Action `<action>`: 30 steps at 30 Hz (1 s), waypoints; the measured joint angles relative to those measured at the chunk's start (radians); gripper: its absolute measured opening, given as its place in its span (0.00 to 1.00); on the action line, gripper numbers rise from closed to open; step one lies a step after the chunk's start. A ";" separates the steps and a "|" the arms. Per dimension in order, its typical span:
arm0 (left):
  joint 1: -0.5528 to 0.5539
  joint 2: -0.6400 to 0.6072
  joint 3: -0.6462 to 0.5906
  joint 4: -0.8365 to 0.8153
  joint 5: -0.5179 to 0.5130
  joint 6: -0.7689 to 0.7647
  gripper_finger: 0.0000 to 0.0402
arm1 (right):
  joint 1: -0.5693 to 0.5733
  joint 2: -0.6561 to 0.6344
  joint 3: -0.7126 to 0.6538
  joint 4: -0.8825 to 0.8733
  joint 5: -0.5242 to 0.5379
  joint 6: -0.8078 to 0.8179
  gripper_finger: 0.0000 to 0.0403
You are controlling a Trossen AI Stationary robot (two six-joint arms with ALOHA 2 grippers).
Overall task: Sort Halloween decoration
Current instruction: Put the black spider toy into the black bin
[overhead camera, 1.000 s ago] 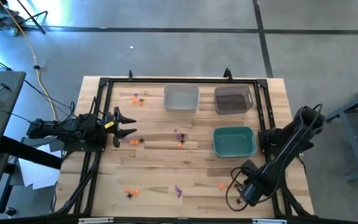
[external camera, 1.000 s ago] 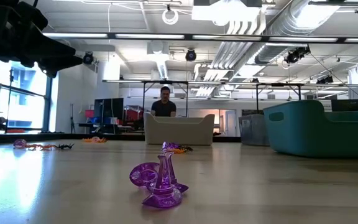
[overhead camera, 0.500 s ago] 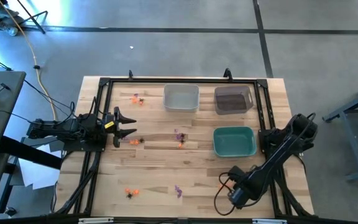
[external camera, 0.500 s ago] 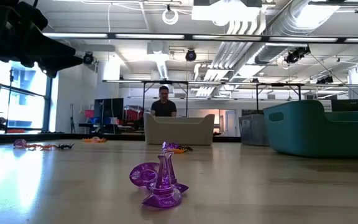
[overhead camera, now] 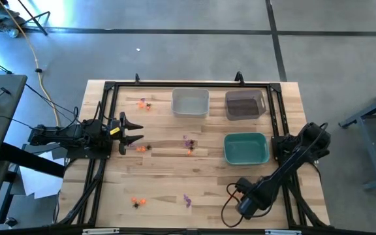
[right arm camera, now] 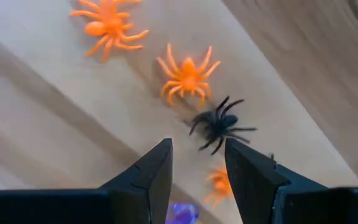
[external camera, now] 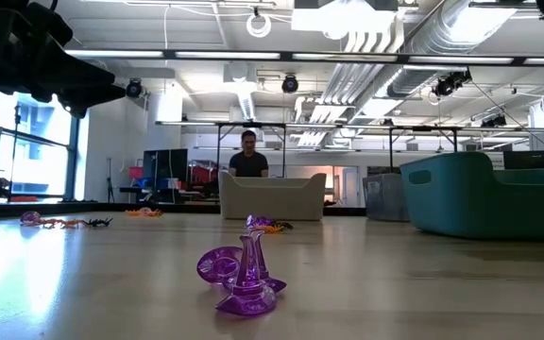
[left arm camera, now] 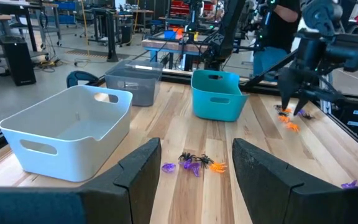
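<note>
Hovering above black spider [right arm camera: 219, 126]: right tool [right arm camera: 197, 165], fingers apart, holding nothing; left tool [left arm camera: 194, 163] spread, empty.

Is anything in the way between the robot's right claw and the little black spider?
No. The right gripper hangs open just above the black spider, with only bare table between them. Two orange spiders lie beside it, not in the path.

No text, label, brand, number or sign can be read in any of the views: not on the bins, the table, the arms or in the room behind.
</note>
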State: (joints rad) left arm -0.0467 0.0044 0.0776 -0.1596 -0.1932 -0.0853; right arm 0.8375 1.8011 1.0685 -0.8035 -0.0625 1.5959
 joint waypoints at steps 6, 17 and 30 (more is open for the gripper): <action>0.000 0.000 0.000 0.000 0.000 0.000 0.46 | 0.001 -0.006 -0.049 0.028 0.024 0.001 0.35; 0.000 0.000 0.000 0.000 0.000 0.000 0.46 | 0.001 -0.005 -0.068 0.056 0.028 0.000 0.35; 0.000 0.000 0.000 0.000 0.000 0.000 0.46 | 0.000 -0.002 -0.070 0.042 0.043 0.044 0.05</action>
State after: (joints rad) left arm -0.0465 0.0043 0.0776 -0.1596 -0.1932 -0.0853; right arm 0.8379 1.7996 0.9985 -0.7616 -0.0194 1.6400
